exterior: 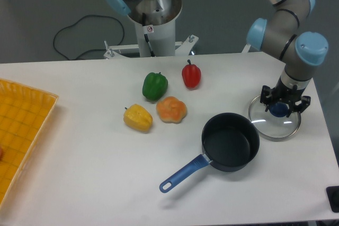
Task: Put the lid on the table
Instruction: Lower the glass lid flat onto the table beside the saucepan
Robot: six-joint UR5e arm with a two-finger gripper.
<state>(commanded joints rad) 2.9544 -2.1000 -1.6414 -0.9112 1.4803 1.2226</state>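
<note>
The glass lid (273, 127) with its blue knob (279, 109) lies level at the right end of the white table (95, 173), resting on it or just above it. My gripper (279, 108) points straight down over the lid's centre. Its black fingers (266, 97) stand on either side of the knob and grip it. The far part of the lid's rim is hidden behind the gripper.
A dark saucepan (231, 141) with a blue handle (183, 173) sits just left of the lid. Green (154, 85), red (191, 74), orange (171, 109) and yellow (138, 118) peppers lie mid-table. A yellow gridded tray (21, 125) is at the left edge.
</note>
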